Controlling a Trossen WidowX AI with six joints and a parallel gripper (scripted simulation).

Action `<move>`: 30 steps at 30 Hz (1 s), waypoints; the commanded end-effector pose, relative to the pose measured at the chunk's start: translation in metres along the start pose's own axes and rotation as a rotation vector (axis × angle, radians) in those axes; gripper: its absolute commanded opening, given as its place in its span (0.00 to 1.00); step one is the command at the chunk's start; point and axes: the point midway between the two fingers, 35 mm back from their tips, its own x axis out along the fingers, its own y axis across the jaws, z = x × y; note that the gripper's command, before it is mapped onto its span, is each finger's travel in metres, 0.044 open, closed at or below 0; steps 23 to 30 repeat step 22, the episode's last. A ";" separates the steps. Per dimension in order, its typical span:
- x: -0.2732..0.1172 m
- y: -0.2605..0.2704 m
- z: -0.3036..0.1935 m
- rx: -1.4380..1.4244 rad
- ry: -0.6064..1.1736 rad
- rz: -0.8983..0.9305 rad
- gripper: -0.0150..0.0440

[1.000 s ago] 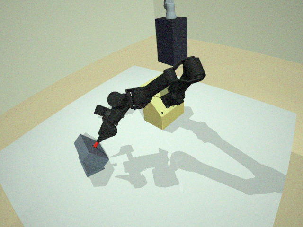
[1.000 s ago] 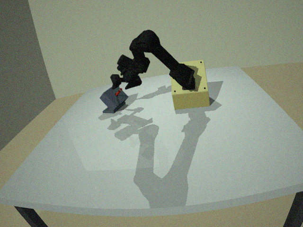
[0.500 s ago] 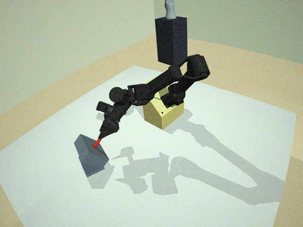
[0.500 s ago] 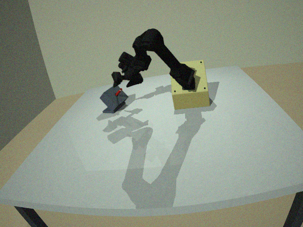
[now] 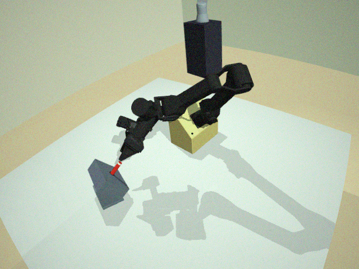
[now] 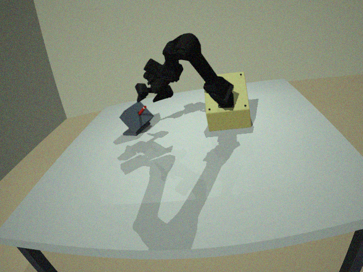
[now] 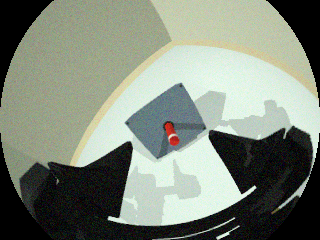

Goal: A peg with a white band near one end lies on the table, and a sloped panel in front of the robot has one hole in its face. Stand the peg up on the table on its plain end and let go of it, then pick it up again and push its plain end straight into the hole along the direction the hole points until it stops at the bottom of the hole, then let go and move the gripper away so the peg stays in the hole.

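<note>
A red peg (image 5: 115,168) (image 6: 142,110) (image 7: 171,132) stands in the hole of the grey sloped panel (image 5: 111,189) (image 6: 131,118) (image 7: 150,117). Its white-banded end points outward and up, and its plain end is inside the hole. How deep the peg sits is hidden. My gripper (image 6: 145,101) (image 7: 172,140) is wide open and empty. It is backed off from the panel, a little beyond the banded end, with one finger on each side of the peg's line in the wrist view. In the top view the fingertips overlap in line just above the peg.
The arm's yellow base block (image 5: 204,138) (image 6: 228,120) stands on the white table (image 5: 246,188) (image 6: 264,181), behind the panel as seen in the top view. A dark box-shaped pedestal (image 5: 202,47) with a light grey object on it stands beyond the table.
</note>
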 end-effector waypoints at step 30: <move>-0.026 0.000 0.002 0.000 0.003 0.001 1.00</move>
